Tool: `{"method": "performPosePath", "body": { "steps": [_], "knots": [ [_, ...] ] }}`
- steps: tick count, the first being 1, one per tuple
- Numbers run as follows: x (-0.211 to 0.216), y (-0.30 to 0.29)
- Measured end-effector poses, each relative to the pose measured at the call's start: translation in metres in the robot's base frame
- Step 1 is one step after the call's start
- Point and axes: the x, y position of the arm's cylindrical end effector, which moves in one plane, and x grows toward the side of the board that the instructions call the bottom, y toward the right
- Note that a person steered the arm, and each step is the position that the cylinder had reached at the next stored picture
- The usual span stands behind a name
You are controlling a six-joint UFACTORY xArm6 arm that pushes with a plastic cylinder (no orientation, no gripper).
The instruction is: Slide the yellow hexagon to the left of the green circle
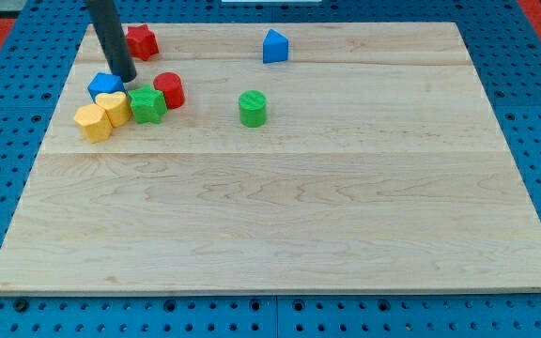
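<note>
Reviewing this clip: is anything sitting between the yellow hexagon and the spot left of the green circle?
Yes. The yellow hexagon has the yellow heart against its right, then the green star and red cylinder, all between it and the green circle. My tip sits above the cluster, by the blue block.

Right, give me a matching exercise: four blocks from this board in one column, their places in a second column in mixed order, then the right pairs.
Blocks:
1. green circle
2. red star
3. yellow hexagon
4. blue block with a pointed top

Places:
A. leftmost of the cluster at the view's left
B. alone near the board's middle, right of the cluster
C. at the view's top, right of the middle
D. at the view's top left, beside the dark rod

Pairs: 1-B, 2-D, 3-A, 4-C
</note>
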Motion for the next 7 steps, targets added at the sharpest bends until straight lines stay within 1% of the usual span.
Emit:
{"method": "performPosePath", "body": {
  "steps": [1,2,3,4,5,7],
  "knots": [
    [-0.020,-0.015],
    [-0.018,-0.086],
    [0.037,-0.103],
    [0.086,-0.094],
    [0.107,-0.019],
    [0.114,0.076]
  ]
}}
